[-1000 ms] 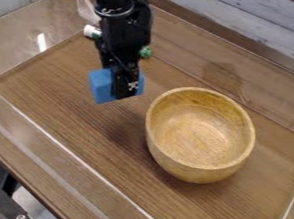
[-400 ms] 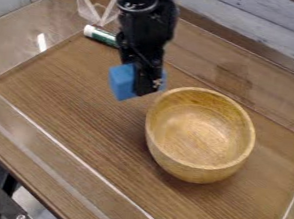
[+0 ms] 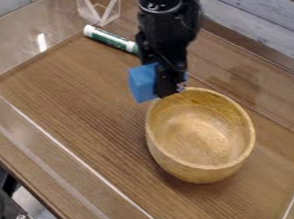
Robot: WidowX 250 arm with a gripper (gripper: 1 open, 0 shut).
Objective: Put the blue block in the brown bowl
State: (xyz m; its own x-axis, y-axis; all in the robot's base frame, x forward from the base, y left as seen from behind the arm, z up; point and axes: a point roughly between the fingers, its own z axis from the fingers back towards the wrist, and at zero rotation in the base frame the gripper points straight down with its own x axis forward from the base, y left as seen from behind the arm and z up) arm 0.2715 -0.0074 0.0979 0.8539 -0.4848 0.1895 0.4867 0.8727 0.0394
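Blue and matte, the small solid rectangular block [image 3: 142, 82] hangs in the air, clamped between the fingers of the black robot gripper [image 3: 155, 80], whose jaws are drawn together on the block's upper part. The block sits tilted, its lower corner pointing down toward the wood-grain tabletop [image 3: 70, 102], and it touches nothing but the gripper. It hangs just beside the far-left edge of the round light-brown wooden bowl [image 3: 200, 134], close to the thick rim but not yet over the hollow. The bowl stands upright on the table with visible grain inside and nothing in it. The black arm reaches down steeply from the top of the view. Behind it, near the far-left side of the table, a green-and-white marker [image 3: 110, 40] lies flat, well apart from the bowl. Clear plastic walls [image 3: 27, 127] run along the table's edges.
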